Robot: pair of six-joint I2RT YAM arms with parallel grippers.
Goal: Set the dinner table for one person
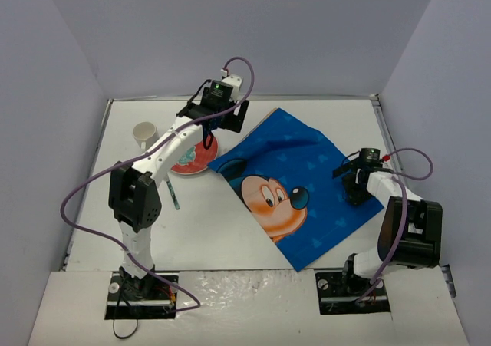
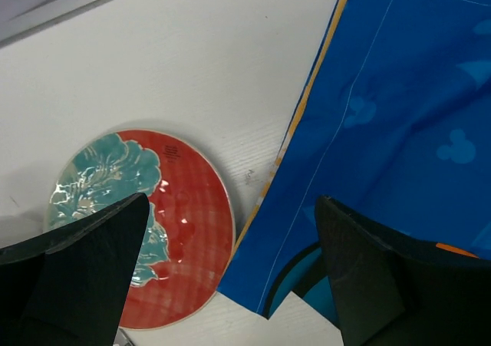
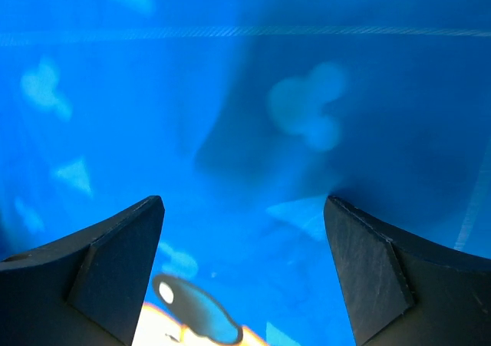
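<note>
The dinner table (image 1: 222, 231) is a white tabletop. A blue cartoon-mouse placemat (image 1: 303, 181) lies on it at an angle, right of centre. A red plate (image 1: 196, 162) with a teal flower sits left of the placemat, partly under my left arm. My left gripper (image 1: 219, 130) hovers open over the gap between them. In the left wrist view the plate (image 2: 192, 231) and the placemat's (image 2: 399, 116) corner lie side by side below the empty left gripper (image 2: 230, 200). My right gripper (image 1: 355, 185) stands open over the placemat's right part (image 3: 245, 93), with nothing between the fingers (image 3: 242, 200).
A white mug (image 1: 144, 135) stands at the back left. A thin pale-blue-handled utensil (image 1: 172, 192) lies on the table in front of the plate. Lavender walls (image 1: 69, 93) close the table in on three sides. Bare tabletop (image 2: 192, 54) shows behind the plate.
</note>
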